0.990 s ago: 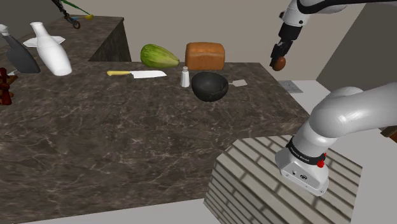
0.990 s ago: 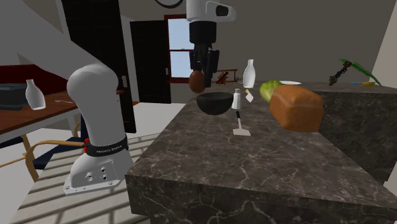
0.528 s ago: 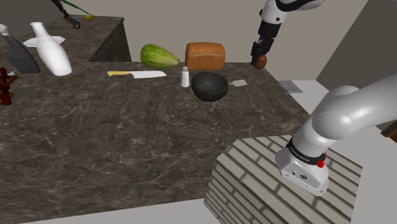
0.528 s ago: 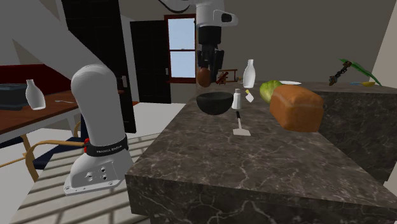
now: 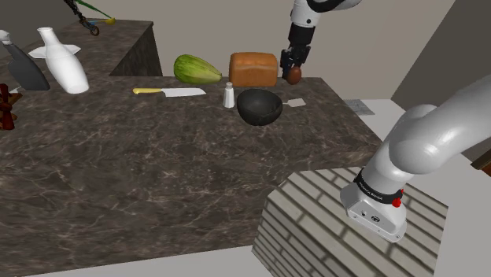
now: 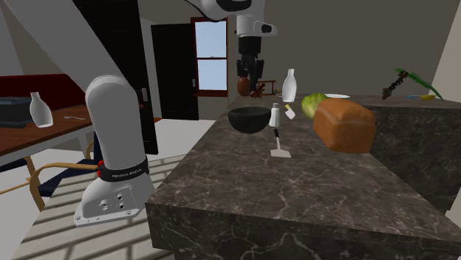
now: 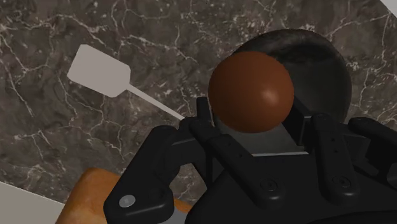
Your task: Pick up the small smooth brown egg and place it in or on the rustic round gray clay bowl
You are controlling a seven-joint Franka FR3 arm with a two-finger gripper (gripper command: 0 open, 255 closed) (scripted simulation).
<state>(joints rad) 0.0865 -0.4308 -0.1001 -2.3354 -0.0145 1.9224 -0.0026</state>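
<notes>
A smooth brown egg hangs in the air, clasped by my black gripper. The wrist view has the egg held between the fingers with the dark bowl partly hidden behind it. The dark round bowl stands on the marble counter, below the egg and toward the shoulder view's left. In the second exterior view the egg and gripper hover just above the bowl.
A bread loaf, a white shaker, a yellow-handled knife and a green melon lie near the bowl. A pale spatula rests on the counter beside it. A white vase and a dark grey vase stand far left. The counter edge drops off at right.
The gripper has carried the egg toward the shoulder view's left, from beyond the counter's right edge to a spot over the counter close to the bowl.
</notes>
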